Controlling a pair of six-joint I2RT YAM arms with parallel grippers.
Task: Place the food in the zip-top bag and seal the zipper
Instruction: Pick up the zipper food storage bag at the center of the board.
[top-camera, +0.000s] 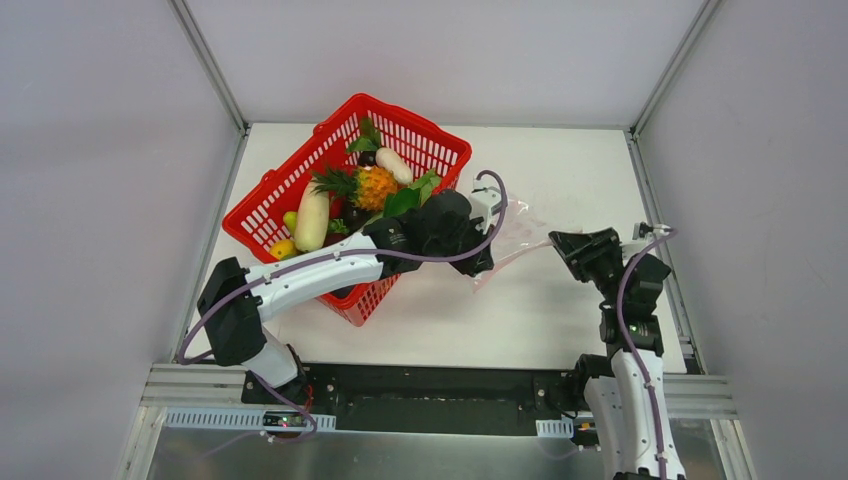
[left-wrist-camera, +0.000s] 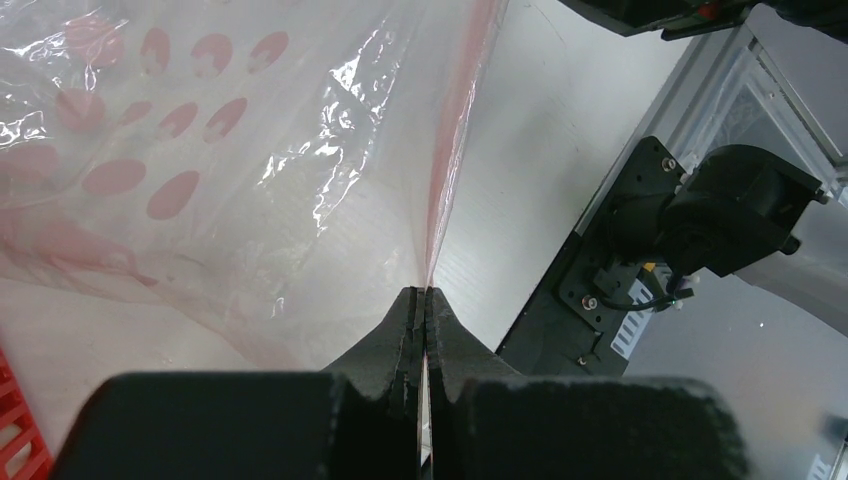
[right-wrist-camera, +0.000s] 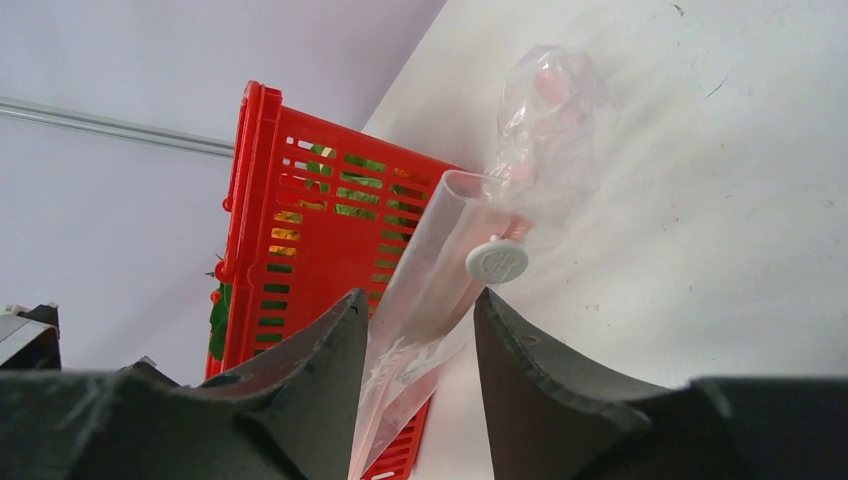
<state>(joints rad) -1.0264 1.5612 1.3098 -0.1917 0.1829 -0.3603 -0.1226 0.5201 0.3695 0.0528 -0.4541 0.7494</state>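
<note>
White counter (top-camera: 560, 310) is stretching out from the two arm bases, with grey walls closing it in on three sides. Nearest on the right, the right fingers (right-wrist-camera: 345, 330) are standing half apart, and the bag (top-camera: 520, 235) is running up through the gap between them without being pinched. Its film is passing close along one finger, though I cannot tell whether it is touching. Just beyond their tips, a white round slider (right-wrist-camera: 497, 260) is sitting on the bag's mouth edge. Across from them, the left fingers (left-wrist-camera: 410, 325) are pressing tight together on the pink strip (left-wrist-camera: 448, 150), which is rising straight away from their tips. The bag is spanning between the two sets of fingers over the counter's right half, its pink-dotted film crumpling on the far side. Farther back on the left, the red basket (top-camera: 345, 200) is sitting askew, with the left arm crossing its near corner. The food is lying inside it: a pineapple (top-camera: 376, 188), two radishes (top-camera: 311, 217), green leaves (top-camera: 405, 200) and a yellow piece (top-camera: 282, 249).
</note>
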